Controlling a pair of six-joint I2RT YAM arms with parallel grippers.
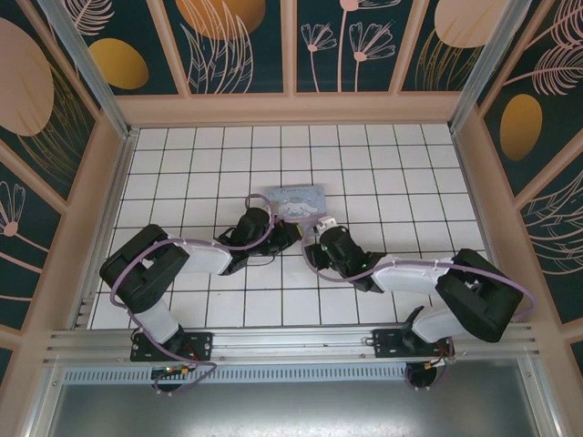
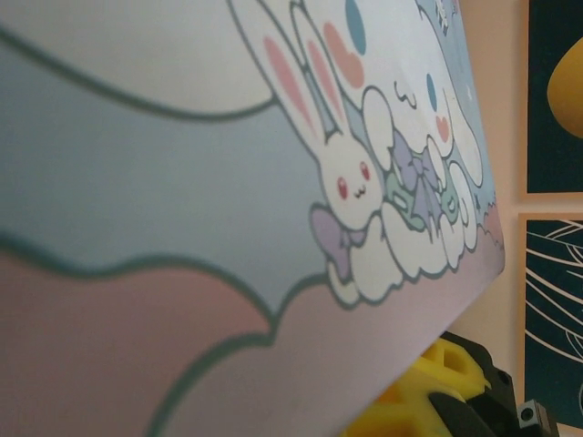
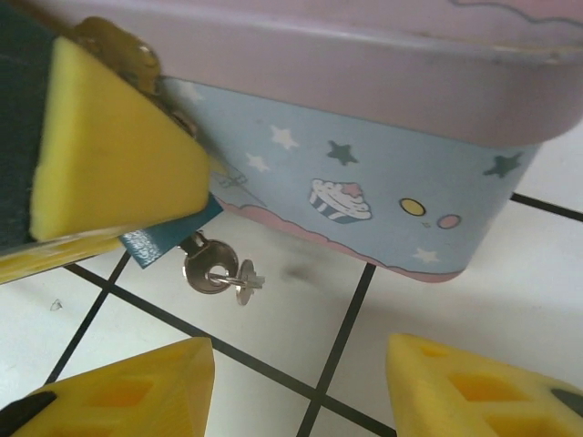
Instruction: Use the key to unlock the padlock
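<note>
The left end effector [image 1: 281, 233] clamps the tiny blue padlock [image 3: 168, 238] at the 6 o'clock side of the pale blue cartoon tin [image 3: 364, 173], steadying it (likely for turning). The small silvery metal key [image 3: 219, 270] hangs from its underside; the right end effector [image 3: 301, 369], jaws apart, sits just short of it.

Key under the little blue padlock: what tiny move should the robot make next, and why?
Probably ease the right tool forward until the key sits between its open fingers. The key already hangs in the bottom of the padlock, which the left tool seems to pinch beside the tin; the right fingers lie short of it, so closing now would likely miss.
</note>
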